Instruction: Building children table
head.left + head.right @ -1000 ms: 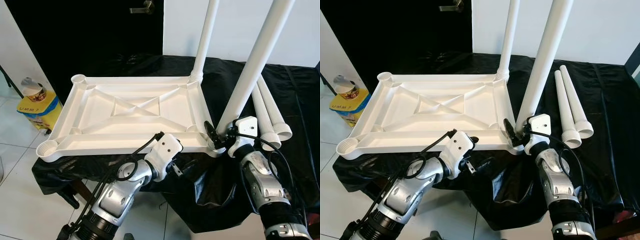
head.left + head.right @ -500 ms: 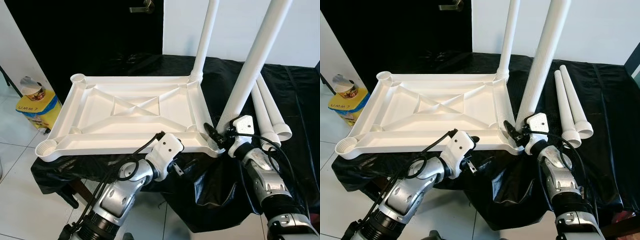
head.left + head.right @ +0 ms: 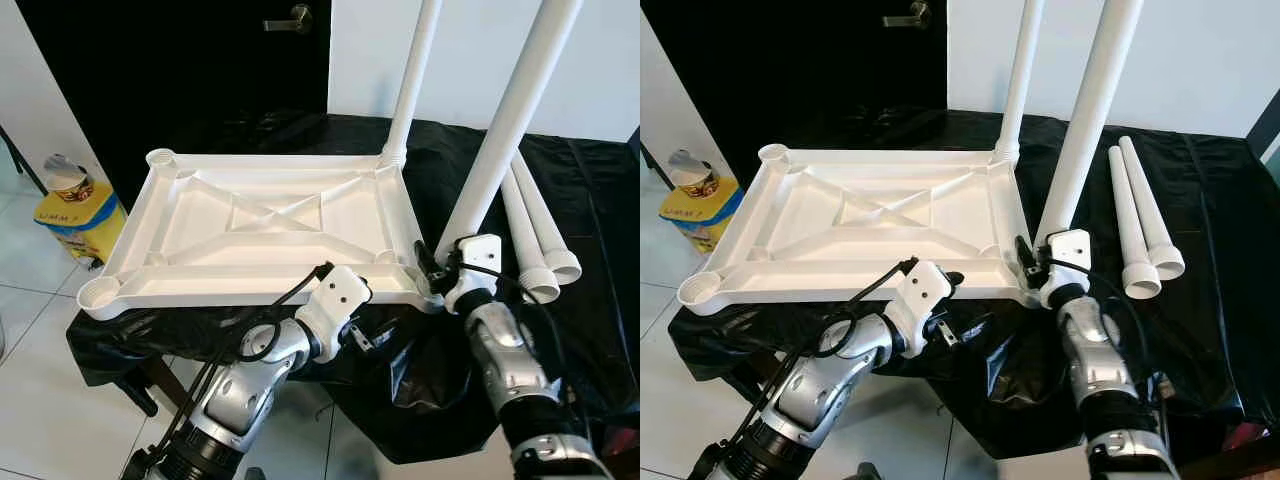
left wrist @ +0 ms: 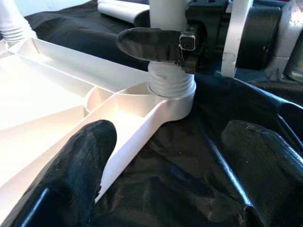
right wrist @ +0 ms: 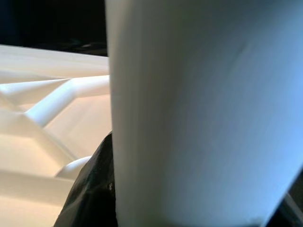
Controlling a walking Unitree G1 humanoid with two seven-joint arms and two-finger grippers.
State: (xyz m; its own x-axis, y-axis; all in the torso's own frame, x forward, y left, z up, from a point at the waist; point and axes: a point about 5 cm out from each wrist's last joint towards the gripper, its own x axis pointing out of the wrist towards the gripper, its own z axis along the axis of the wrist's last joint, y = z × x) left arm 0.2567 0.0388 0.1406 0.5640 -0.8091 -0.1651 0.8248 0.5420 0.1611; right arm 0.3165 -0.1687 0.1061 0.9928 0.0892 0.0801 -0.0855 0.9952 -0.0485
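An upturned white tabletop [image 3: 200, 215] lies on a black-draped table. A white leg [image 3: 412, 80] stands in its far right corner socket. Another white leg [image 3: 500, 130] stands tilted in the near right socket [image 4: 170, 85]. My right gripper [image 3: 432, 270] is shut on this leg just above its threaded base; a black finger [image 4: 151, 43] presses on the tube. The right wrist view looks at that leg [image 5: 199, 109] from very close. My left gripper [image 4: 165, 156] hangs open at the tabletop's front edge near the same corner, one finger [image 4: 71, 175] against the rim.
Two loose white legs [image 3: 545, 235] lie side by side on the black cloth [image 3: 600, 200] at the right. A yellow bag and a tub [image 3: 75, 205] sit on the tiled floor at the left. A dark door [image 3: 295, 17] is behind the table.
My right forearm has swung a little to the left under the near leg while the gripper keeps its hold. The left arm has barely moved.
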